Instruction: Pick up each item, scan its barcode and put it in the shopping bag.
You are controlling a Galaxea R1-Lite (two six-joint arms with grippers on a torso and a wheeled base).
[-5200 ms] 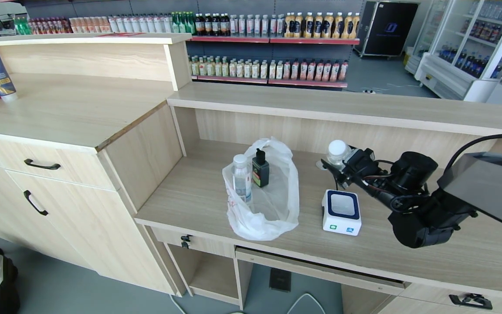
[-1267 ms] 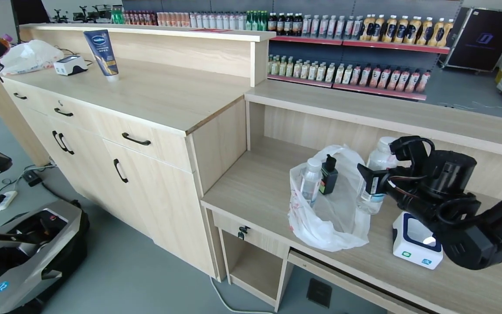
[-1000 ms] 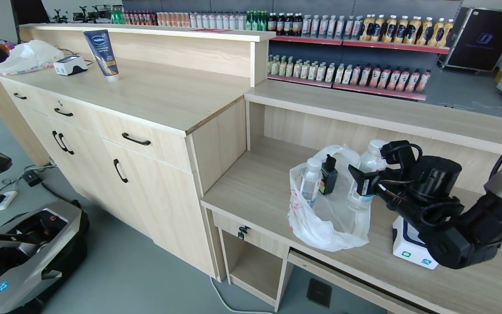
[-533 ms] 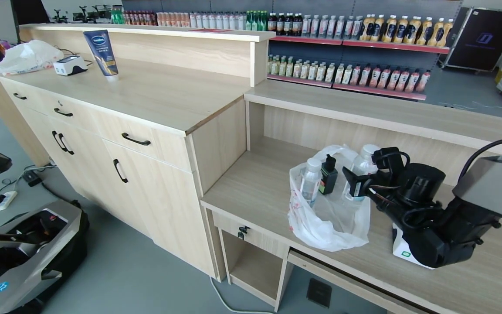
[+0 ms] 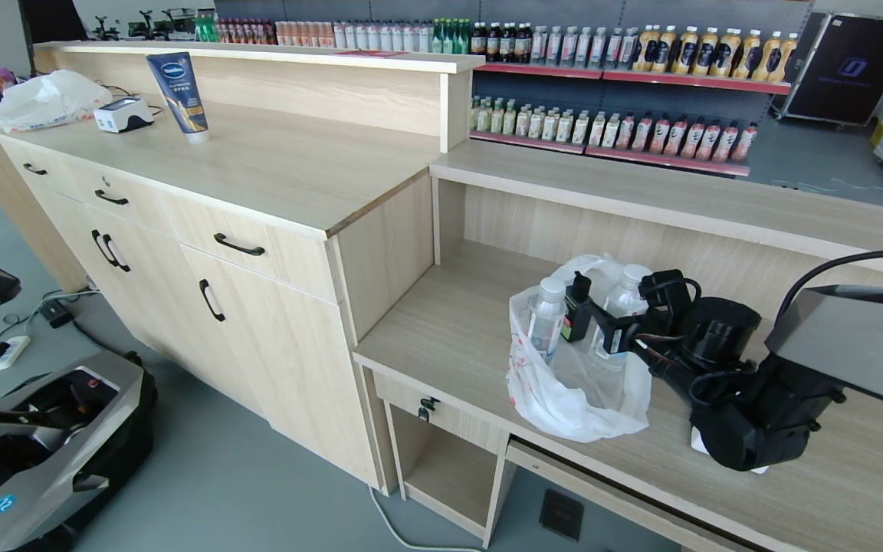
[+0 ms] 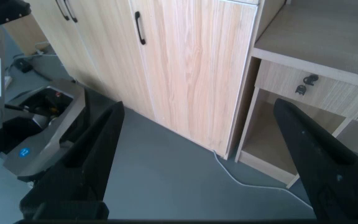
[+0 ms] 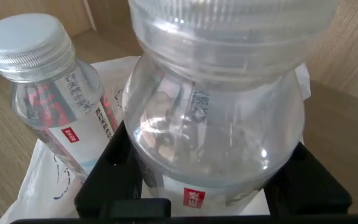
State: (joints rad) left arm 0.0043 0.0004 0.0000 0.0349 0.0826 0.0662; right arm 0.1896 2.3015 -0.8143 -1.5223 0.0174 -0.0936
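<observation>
My right gripper (image 5: 630,308) is shut on a clear water bottle (image 5: 616,305), held upright in the open mouth of the white plastic shopping bag (image 5: 564,399) on the low counter. Close up, the bottle (image 7: 216,124) sits between the black fingers (image 7: 107,180). Inside the bag stand a small clear bottle with a silver cap (image 5: 546,320) (image 7: 48,81) and a dark pump bottle (image 5: 578,308). The white scanner (image 5: 697,442) is almost hidden behind the right arm. My left gripper (image 6: 191,168) hangs open over the grey floor beside the cabinet, nothing between its fingers.
A taller counter (image 5: 273,165) stands to the left, carrying a blue tube (image 5: 178,93), a second scanner (image 5: 124,115) and a white bag (image 5: 47,98). Another robot's base (image 5: 50,429) sits on the floor at lower left. A raised ledge (image 5: 641,195) runs behind the low counter.
The head camera swung left after the oldest frame. Since then my right gripper has carried the water bottle left from above the scanner and down into the bag's mouth.
</observation>
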